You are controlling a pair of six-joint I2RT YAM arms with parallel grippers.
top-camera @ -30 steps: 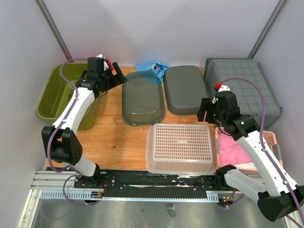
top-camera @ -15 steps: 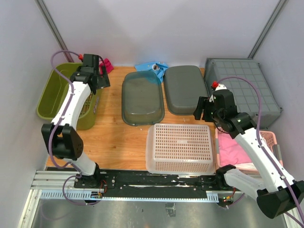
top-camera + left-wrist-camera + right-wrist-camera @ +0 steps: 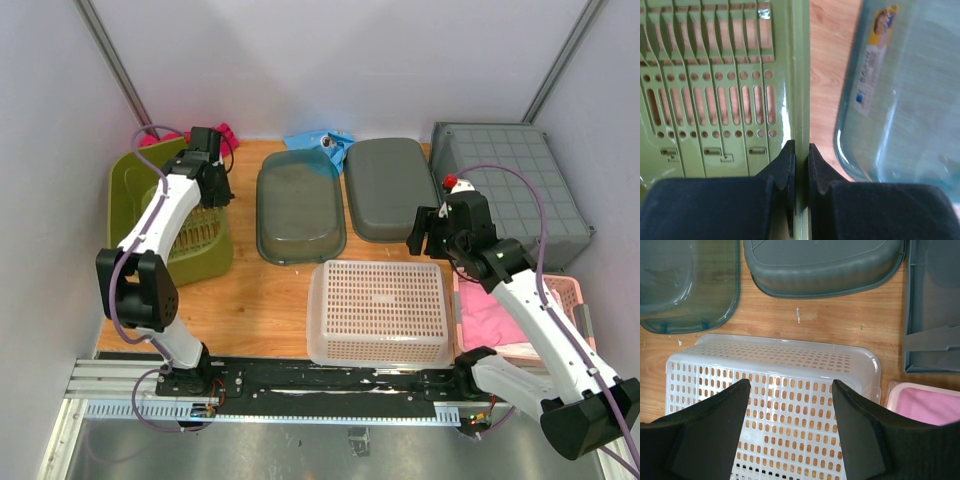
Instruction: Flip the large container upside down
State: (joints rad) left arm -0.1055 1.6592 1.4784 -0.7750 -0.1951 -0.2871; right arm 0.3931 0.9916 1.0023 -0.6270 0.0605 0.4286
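The large container [image 3: 150,205] is an olive-green slotted basket at the left of the table, with its open top facing up. My left gripper [image 3: 213,190] is shut on its right rim. In the left wrist view the green rim [image 3: 801,75] runs straight between the two black pads [image 3: 788,160], which pinch it from both sides. My right gripper [image 3: 420,235] hovers open over the far right corner of the white perforated basket [image 3: 380,312], holding nothing; its wide-apart fingers [image 3: 715,420] frame that basket [image 3: 775,385].
A clear teal tub [image 3: 300,210] lies just right of the green container, with a grey tub [image 3: 388,188] beside it. A grey crate [image 3: 505,185] stands at the back right, a pink basket [image 3: 500,312] at the front right. Blue cloth [image 3: 318,140] lies at the back.
My left gripper swung from the teal tub's corner to the green container's right rim and shut on it. The container has tipped and shifted right. The right arm barely moved.
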